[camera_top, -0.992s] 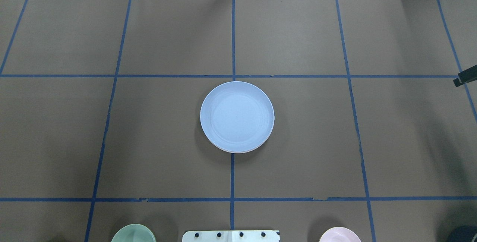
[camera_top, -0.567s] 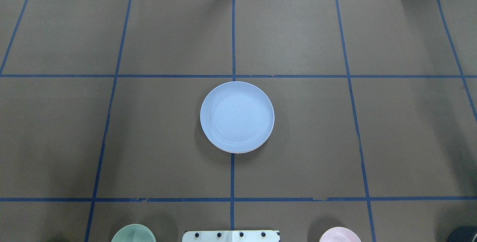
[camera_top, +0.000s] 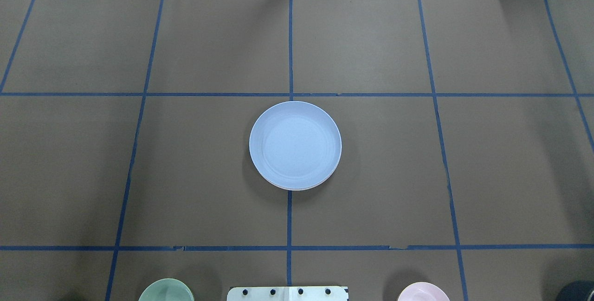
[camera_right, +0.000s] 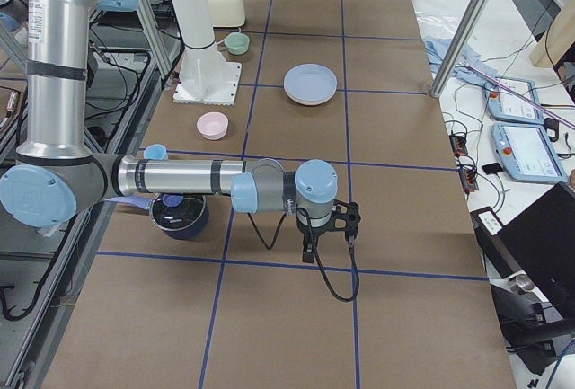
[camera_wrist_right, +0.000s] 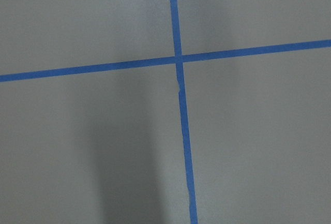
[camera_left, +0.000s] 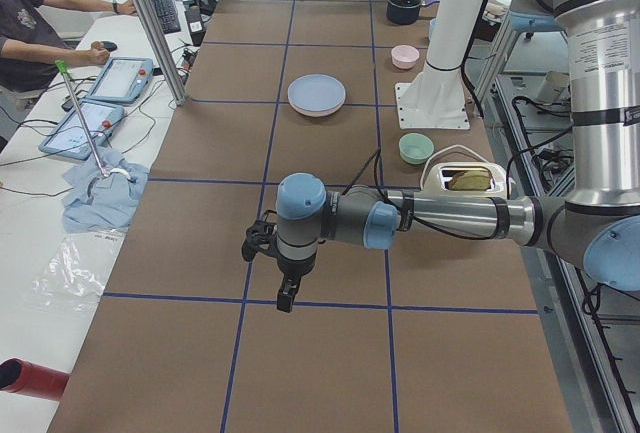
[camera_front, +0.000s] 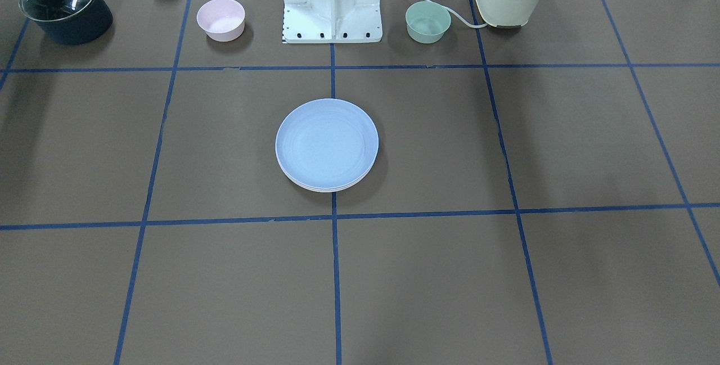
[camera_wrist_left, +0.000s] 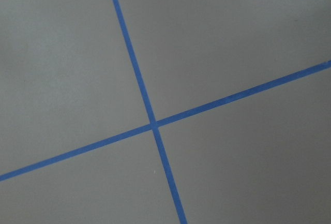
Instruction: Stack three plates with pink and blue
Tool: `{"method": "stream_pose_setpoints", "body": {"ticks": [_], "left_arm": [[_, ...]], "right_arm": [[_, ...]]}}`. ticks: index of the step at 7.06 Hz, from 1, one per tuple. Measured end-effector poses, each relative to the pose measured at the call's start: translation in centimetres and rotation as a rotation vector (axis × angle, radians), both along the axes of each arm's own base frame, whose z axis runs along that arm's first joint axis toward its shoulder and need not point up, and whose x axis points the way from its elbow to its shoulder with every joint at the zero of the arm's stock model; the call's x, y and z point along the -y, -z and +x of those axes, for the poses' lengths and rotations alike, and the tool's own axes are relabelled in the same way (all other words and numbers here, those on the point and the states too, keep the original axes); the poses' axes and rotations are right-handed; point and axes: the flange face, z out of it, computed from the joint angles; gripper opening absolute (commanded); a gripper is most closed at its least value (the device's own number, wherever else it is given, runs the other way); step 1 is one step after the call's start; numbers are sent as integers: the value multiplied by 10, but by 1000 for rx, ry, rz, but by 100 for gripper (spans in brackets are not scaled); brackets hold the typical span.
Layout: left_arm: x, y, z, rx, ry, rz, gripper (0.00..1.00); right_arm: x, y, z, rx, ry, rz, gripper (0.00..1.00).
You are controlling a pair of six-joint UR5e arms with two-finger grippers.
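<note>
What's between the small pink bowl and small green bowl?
The robot's white metal base stands between pink bowl and green bowl, front-facing view.

1. Blue plate (camera_top: 295, 144) covers the lower plates (camera_front: 329, 189), and I see only a pale rim sliver.
2. The overhead edge cuts off the green bowl (camera_top: 166, 291) and pink bowl (camera_top: 423, 292).
3. My left gripper (camera_left: 285, 296) and right gripper (camera_right: 310, 252) are both wide open.

Light blue plate (camera_right: 311, 82), right arm (camera_right: 180, 176) well apart

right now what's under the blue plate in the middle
A thin pale rim peeks out from beneath the light blue plate along one edge, so it sits on at least one other plate. The rest is covered, so number and colours cannot be told.
</note>
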Motion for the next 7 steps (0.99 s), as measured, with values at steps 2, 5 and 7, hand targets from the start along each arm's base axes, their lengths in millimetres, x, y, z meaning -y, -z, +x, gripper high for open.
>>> {"method": "stream_pose_setpoints", "body": {"ticks": [2,5,7], "left_arm": [[-5,-13,-1,-35,-19,-15,100],[-4,-15,0,-41,-23,-15,100],[-3,-13,0,-41,-23,-11,100]], "right_arm": [[-9,-8,14,-3,18,17,100],[-15,1,26,-11,7,7,100],[-17,6,28,-17,7,13,100]]}}
